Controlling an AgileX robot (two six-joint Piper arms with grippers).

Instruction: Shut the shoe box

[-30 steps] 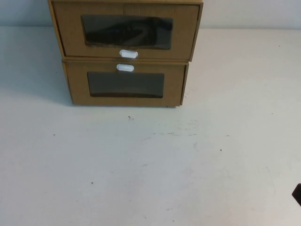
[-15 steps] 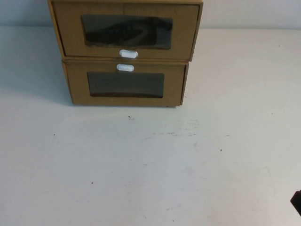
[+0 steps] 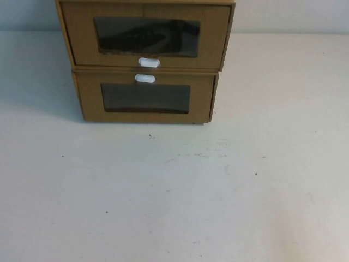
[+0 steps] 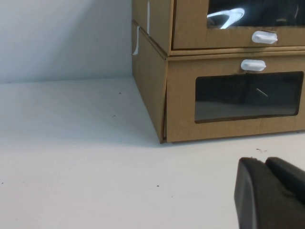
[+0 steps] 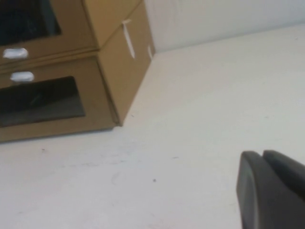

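High view: shoe box (image 3: 146,34) stacked on lower drawer (image 3: 146,98), far across bare surface (image 3: 174,196).
Left end effector (image 4: 271,195): low, short of lower drawer; closure: cannot tell.
Right end effector (image 5: 271,191): apart, right of boxes; closure: cannot tell.

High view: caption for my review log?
Two stacked drawer boxes, the shoe box on the lower box, on a white table; neither hand in frame.
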